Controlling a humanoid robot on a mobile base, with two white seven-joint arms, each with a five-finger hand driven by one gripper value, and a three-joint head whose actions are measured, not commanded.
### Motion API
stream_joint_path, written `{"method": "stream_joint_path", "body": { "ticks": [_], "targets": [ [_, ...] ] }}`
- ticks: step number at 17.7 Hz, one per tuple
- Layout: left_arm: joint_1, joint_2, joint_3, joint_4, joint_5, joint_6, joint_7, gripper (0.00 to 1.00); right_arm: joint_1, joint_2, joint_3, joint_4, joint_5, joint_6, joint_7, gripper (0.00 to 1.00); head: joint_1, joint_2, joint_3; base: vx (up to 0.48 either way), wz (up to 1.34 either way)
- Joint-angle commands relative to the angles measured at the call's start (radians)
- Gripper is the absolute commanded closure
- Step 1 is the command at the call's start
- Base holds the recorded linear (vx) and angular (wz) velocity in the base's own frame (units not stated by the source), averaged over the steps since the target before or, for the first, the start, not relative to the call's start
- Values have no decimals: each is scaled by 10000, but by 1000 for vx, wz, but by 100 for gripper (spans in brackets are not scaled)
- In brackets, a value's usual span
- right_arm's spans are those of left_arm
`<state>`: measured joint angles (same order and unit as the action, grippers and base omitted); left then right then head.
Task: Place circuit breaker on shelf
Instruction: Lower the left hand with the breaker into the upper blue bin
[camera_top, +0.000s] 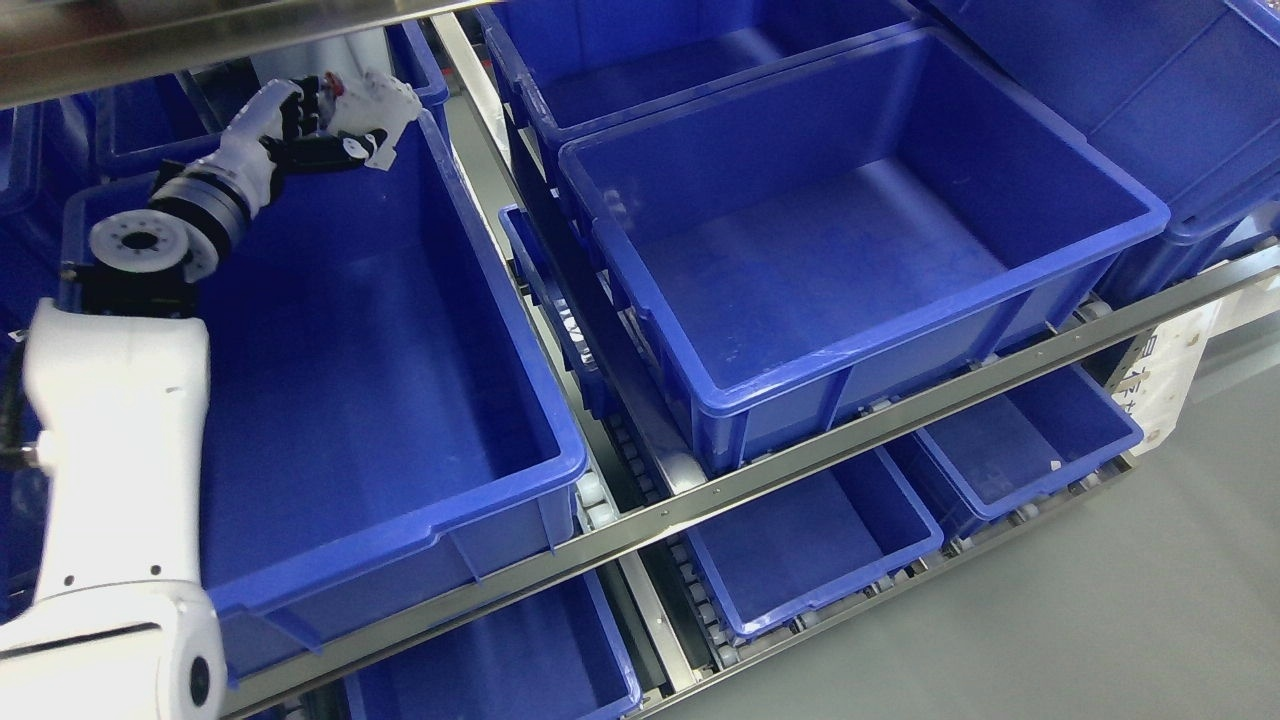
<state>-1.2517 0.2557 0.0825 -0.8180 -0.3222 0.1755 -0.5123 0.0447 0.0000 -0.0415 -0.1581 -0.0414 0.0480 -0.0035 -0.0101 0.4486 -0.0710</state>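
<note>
My left arm comes in from the lower left and reaches over the large blue bin (480, 330) on the left of the shelf. At the bin's far end my left hand (320, 125) is shut on a white circuit breaker (378, 108) with a small red part on top. The breaker hangs above the bin's far rim, clear of the floor of the bin. My right hand is out of view.
A second big blue bin (1130, 210) sits to the right on the same shelf level, with more bins behind it and on the lower level (920, 520). Metal shelf rails (900, 410) run along the front. Grey floor lies at the lower right.
</note>
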Motion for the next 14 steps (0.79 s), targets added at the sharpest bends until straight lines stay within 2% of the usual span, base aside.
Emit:
{"method": "stream_joint_path", "body": {
  "ticks": [1,4,8,14],
  "targets": [
    [609,2700,-1573,-363,-46,101,-1623,93,-2,-175,0,1,0,-5,5,0,0,0,0,0,0],
    [982,2827,-1867,-810,-136,85,-2317,93,-3,-175,0,1,0,-5,5,0,0,0,0,0,0],
    [935,2260,-2756,-44,-305,55,-1613,93,-2,-175,0,1,0,-5,5,0,0,0,0,-14,20],
    [692,1433,-3860,1137,-1746,-22,-1596,91,-3,-175,0,1,0,-5,5,0,0,0,0,-53,9]
  ]
}}
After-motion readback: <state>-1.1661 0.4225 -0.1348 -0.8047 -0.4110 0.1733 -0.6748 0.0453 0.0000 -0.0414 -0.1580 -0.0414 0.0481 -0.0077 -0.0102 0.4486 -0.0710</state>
